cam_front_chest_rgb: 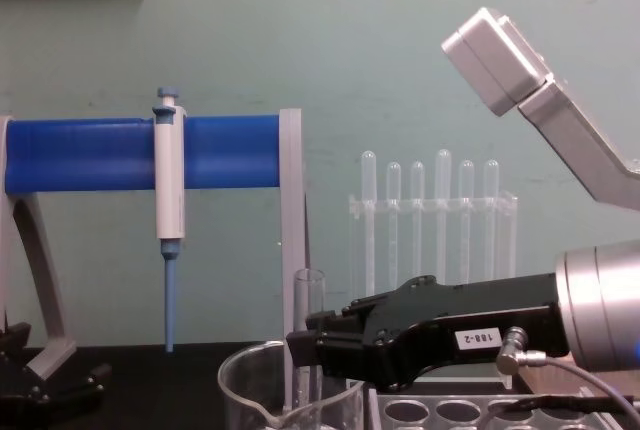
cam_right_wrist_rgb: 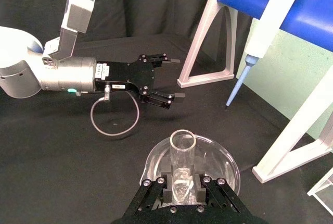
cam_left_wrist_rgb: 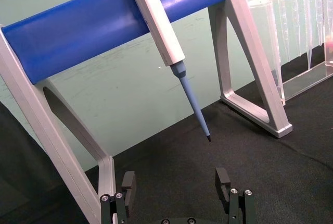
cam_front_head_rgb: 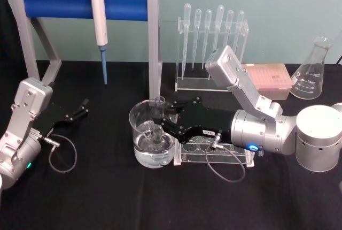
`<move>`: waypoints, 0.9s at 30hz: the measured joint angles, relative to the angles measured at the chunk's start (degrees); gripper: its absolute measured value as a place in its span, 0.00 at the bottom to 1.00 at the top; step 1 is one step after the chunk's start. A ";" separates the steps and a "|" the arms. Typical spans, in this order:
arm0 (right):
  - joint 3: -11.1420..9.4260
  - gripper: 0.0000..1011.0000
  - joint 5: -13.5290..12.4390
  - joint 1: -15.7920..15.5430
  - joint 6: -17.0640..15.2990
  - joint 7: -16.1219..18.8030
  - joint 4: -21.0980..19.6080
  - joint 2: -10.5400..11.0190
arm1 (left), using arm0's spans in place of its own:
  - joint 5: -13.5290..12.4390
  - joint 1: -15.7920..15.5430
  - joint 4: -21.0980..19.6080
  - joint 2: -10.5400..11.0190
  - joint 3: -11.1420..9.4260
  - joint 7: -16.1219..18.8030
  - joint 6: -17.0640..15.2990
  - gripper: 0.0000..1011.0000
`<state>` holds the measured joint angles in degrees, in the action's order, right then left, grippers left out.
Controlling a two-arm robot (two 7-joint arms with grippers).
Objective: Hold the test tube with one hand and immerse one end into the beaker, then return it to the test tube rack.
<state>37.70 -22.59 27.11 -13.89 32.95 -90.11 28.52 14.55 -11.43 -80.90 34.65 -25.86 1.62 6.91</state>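
Note:
The test tube [cam_front_head_rgb: 158, 104] stands upright inside the beaker [cam_front_head_rgb: 136, 125], its rounded lower end down in the clear liquid. My right gripper [cam_front_head_rgb: 159, 122] reaches in from the right over the beaker's rim and is shut on the test tube around its middle. From the right wrist, the open-rimmed test tube [cam_right_wrist_rgb: 182, 153] sits between my right gripper [cam_right_wrist_rgb: 181, 190] fingers, above the beaker [cam_right_wrist_rgb: 226, 164]. From the chest, the test tube [cam_front_chest_rgb: 309, 295] rises above my right gripper [cam_front_chest_rgb: 298, 345] and the beaker [cam_front_chest_rgb: 245, 390]. My left gripper [cam_front_head_rgb: 80, 109] rests open at the left, nothing between its fingers [cam_left_wrist_rgb: 127, 185].
A white-and-blue pipettor [cam_front_head_rgb: 99, 21] hangs on a blue-barred stand [cam_front_head_rgb: 155, 53] behind the beaker. A clear rack with round holes [cam_front_head_rgb: 214, 152] lies under my right arm. Behind stand a pipette rack [cam_front_head_rgb: 211, 43], a pink box [cam_front_head_rgb: 270, 77] and a conical flask [cam_front_head_rgb: 312, 72].

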 joint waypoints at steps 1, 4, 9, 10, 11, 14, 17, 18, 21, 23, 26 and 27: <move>0.00 0.24 0.00 0.00 0.00 0.00 0.00 0.00 | 0.00 0.00 0.00 0.00 0.00 0.00 0.00 0.99; 0.00 0.24 0.00 0.00 0.00 0.00 0.00 0.00 | 0.00 0.00 0.00 0.00 0.00 0.00 0.00 0.99; 0.00 0.24 0.00 0.00 0.00 0.00 0.00 0.00 | 0.00 0.00 0.00 0.00 0.00 0.00 0.00 0.99; 0.00 0.24 0.00 0.00 0.00 0.00 0.00 0.00 | 0.00 0.00 0.00 0.00 0.00 0.00 0.00 0.99; 0.00 0.24 0.00 0.00 0.00 0.00 0.00 0.00 | 0.00 0.00 0.00 0.00 0.00 0.00 0.00 0.99; 0.00 0.24 0.00 0.00 0.00 0.00 0.00 0.00 | 0.00 0.00 0.00 0.00 0.00 0.00 0.00 0.99; 0.00 0.24 0.00 0.00 0.00 0.00 0.00 0.00 | 0.00 0.00 0.00 0.00 0.00 0.00 0.00 0.99; 0.00 0.24 0.00 0.00 0.00 0.00 0.00 0.00 | 0.00 0.00 0.00 0.00 0.00 0.00 0.00 0.99; 0.00 0.24 0.00 0.00 0.00 0.00 0.00 0.00 | 0.00 0.00 0.00 0.00 0.00 0.00 0.00 0.99; 0.00 0.24 0.00 0.00 0.00 0.00 0.00 0.00 | 0.00 0.00 0.00 0.00 0.00 0.00 0.00 0.99; 0.00 0.24 0.00 0.00 0.00 0.00 0.00 0.00 | 0.00 0.00 0.00 0.00 0.00 0.00 0.00 0.99; 0.00 0.24 0.00 0.00 0.00 0.00 0.00 0.00 | 0.00 0.00 0.00 0.00 0.00 0.00 0.00 0.99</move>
<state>37.71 -22.59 27.11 -13.89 32.95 -90.11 28.52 14.55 -11.43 -80.90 34.65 -25.86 1.62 6.91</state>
